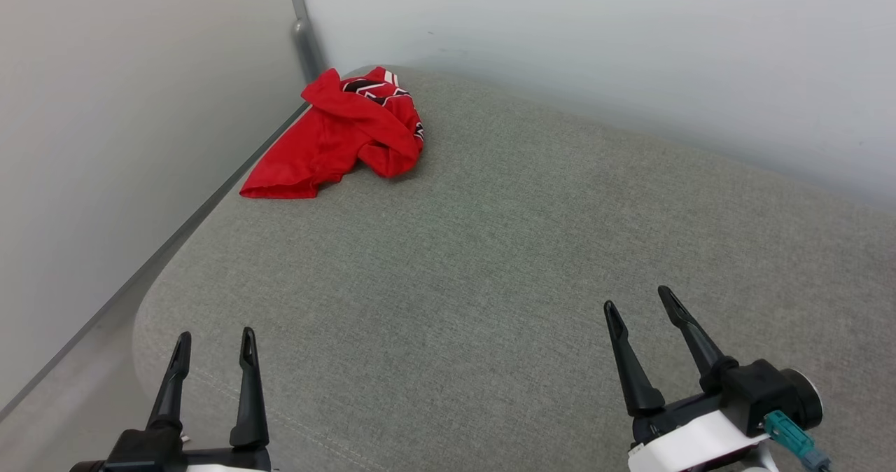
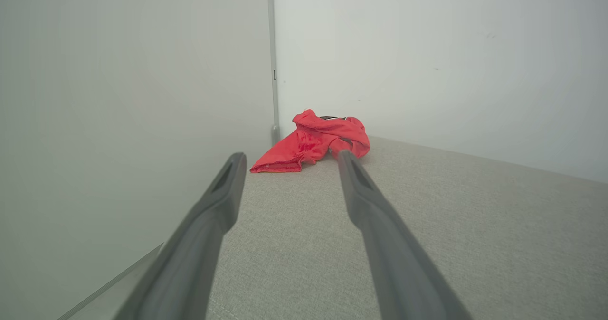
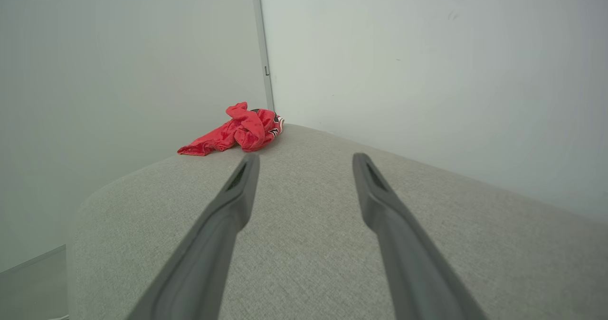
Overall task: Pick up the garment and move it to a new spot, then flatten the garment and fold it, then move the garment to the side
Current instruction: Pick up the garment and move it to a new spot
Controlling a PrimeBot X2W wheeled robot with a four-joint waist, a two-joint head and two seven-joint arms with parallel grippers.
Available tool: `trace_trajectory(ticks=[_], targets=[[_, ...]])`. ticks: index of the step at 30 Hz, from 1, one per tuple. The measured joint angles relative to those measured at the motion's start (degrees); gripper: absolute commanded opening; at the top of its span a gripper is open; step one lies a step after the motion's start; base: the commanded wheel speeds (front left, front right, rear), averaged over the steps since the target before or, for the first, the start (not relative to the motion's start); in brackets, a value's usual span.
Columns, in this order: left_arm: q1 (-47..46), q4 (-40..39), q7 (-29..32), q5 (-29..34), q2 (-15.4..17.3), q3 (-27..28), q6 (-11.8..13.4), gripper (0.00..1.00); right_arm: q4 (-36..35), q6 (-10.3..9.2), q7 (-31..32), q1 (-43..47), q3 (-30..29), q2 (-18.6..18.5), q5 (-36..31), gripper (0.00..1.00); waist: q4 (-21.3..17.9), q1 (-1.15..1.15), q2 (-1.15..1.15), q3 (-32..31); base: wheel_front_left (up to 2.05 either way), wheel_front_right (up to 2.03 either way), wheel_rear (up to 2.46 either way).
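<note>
Left gripper (image 1: 215, 334) and right gripper (image 1: 638, 298) empty, garment (image 1: 336, 136) in the far corner

The garment lies crumpled on the far left corner of the grey cushion (image 1: 490, 248). It is a red heap with a little black and white print showing on top, and one flatter flap trails toward the near side along the cushion's left edge. It sits close under the left wall (image 1: 105, 108), just beside the corner post (image 1: 306, 38), with the back wall (image 1: 595, 52) right behind. Both grippers hover well above the near edge, well apart from the cloth, fingers spread wide and holding nothing.

The step in hand looks like the first pick-up. The left gripper seems the better choice, since in its wrist view the heap lies almost straight ahead. Approach from the open side so the fingers do not scrape wall or post. Aim for the raised fold on top rather than the thin flap, and take a deep bunch of cloth, because smooth jersey may slip from a shallow pinch. Press only lightly into the cushion so its weave is not caught. Lift until the flap hangs free before carrying the garment toward the middle, where there is room to flatten it
</note>
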Motion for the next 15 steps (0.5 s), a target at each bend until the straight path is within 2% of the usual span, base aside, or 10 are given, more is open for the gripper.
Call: trace_trajectory(ticks=[4,11,15], targets=[[-0.2,0.4,0.0,2.2,0.0,0.5,-0.6,1.00,-0.2,-0.01,0.0,0.2,-0.7,0.0,-0.1,1.00,-0.2,0.00,0.00,0.4,0.00,0.00,0.00],[-4.8,1.9,0.0,1.2,0.0,3.1,-2.7,1.00,-2.1,0.00,0.0,-0.7,-1.5,0.0,-2.6,1.00,-1.2,0.00,0.00,3.8,0.00,0.00,0.00],[-10.9,4.4,0.0,-0.9,2.0,5.1,-4.7,1.00,-3.6,0.00,0.0,-2.8,-2.3,0.1,-5.5,1.00,-3.2,0.00,0.00,7.7,0.00,0.00,0.00]])
